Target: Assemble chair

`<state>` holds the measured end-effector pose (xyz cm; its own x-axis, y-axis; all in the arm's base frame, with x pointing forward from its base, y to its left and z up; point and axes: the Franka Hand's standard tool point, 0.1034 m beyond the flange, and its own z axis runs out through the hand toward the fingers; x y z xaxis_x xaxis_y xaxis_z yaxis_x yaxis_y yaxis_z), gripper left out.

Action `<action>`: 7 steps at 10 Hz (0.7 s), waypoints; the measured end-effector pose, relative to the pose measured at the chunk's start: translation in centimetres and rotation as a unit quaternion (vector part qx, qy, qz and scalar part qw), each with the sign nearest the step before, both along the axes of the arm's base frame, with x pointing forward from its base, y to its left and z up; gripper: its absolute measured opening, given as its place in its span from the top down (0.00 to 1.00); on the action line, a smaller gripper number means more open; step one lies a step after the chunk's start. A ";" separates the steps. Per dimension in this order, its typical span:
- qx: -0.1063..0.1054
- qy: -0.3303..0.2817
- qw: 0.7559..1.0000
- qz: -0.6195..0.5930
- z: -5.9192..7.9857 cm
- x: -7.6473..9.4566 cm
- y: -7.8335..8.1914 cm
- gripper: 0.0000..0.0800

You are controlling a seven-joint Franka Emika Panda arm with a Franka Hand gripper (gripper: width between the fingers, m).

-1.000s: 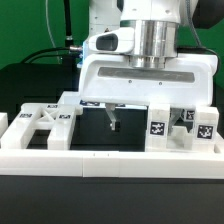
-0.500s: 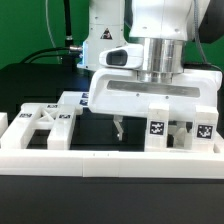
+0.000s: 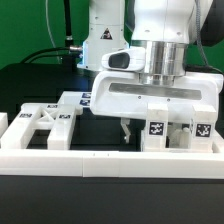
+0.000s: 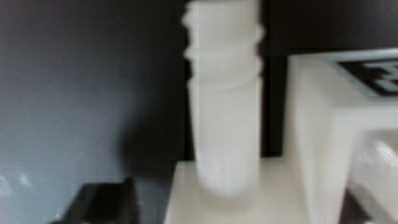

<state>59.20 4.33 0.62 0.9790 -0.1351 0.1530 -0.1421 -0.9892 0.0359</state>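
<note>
We find no brand or readable writing; the only markings are a black warning triangle on the white arm and black-and-white square tags on the loose chair parts, some of their patterns too small to make out. In the exterior view, going left to right, the X-braced frame (image 3: 38, 126) lies flat on the black tabletop (image 3: 30, 85) at about nine o'clock from the hand (image 3: 125, 135), well apart from it. Just past it, at about ten o'clock from the hand, a low block (image 3: 70, 104) shows tags on its upper face. The hand hangs straight down beneath the arm's broad white mount (image 3: 155, 95), its fingertips low in the dark gap between the parts. Just beside it at three o'clock stands an upright block (image 3: 157, 127) with one tag facing us, and further out at three o'clock a second tagged piece (image 3: 203, 128). The long white border rail (image 3: 110, 158) runs across at six o'clock, in front of everything.

In the wrist view a turned white post (image 4: 222, 90) stands upright on a white base (image 4: 267, 195), close against a pale part (image 4: 347, 120) that carries a blurred tag (image 4: 377, 68). One dark finger (image 4: 103, 200) shows just beside that base. The fingers are apart, but we cannot tell whether they touch any chair part.
</note>
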 end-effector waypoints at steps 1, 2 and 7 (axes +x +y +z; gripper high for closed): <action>0.000 0.000 1.000 0.000 0.0 0.0 0.0 0.59; 0.000 0.000 1.000 -0.001 0.0 0.0 -0.1 0.60; -0.005 -0.005 1.000 0.013 2.8 -0.5 -3.0 0.93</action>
<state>58.71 1.35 3.43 0.9805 -0.1085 0.1641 -0.1170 -0.9922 0.0435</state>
